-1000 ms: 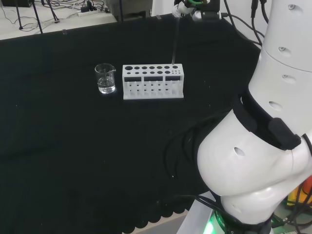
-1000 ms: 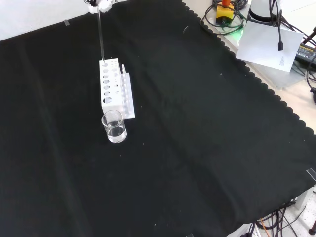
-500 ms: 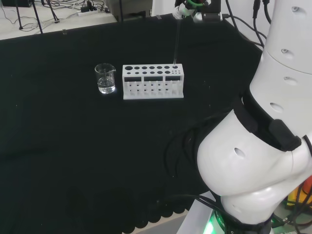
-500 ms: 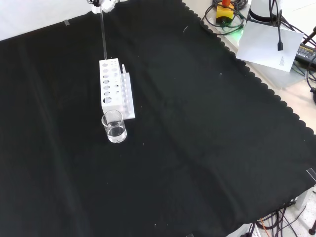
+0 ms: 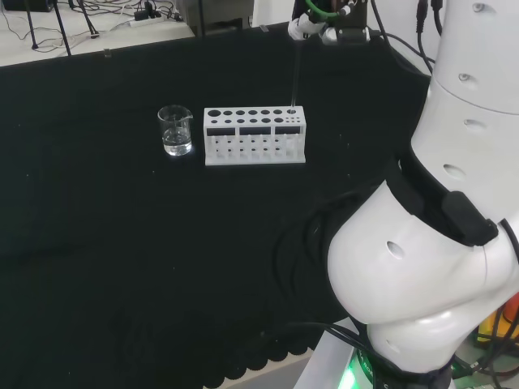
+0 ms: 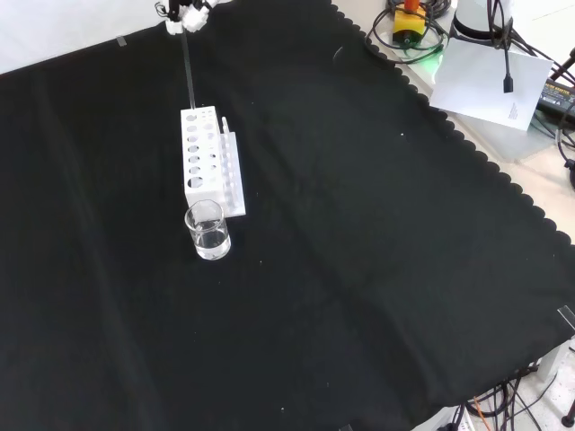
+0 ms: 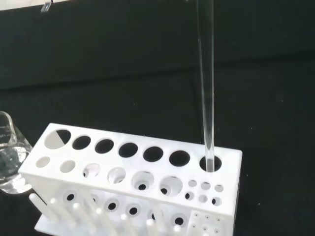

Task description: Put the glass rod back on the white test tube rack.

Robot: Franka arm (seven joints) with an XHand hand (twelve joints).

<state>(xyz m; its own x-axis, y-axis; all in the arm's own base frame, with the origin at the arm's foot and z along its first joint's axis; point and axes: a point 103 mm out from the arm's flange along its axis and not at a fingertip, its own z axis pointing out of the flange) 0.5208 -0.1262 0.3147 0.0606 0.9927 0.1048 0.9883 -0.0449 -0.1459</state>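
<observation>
Head view: the bench under its black cloth (image 5: pixel 122 243) is seen beyond the arm's white links (image 5: pixel 438 243), and on it the white test tube rack (image 5: pixel 255 135) is stood just beside a glass beaker (image 5: pixel 176 130) that holds a little clear liquid. At the view's top edge the hand (image 5: pixel 312 18) is poised above the rack's right end, and the glass rod (image 5: pixel 294 77) is hung from it, nearly upright. The rod's top end is evidently pinched by the fingers, though their exact curl cannot be made out. In the wrist view the rod's lower tip is seen at the mouth of the large end hole in the rack's far row; whether it has entered cannot be told. The rod is judged light, stiff, smooth and brittle, so a slip or a knock against the hole's rim is to be avoided. It is best held near its top end, so that the length below is left free to be slid down the hole.
</observation>
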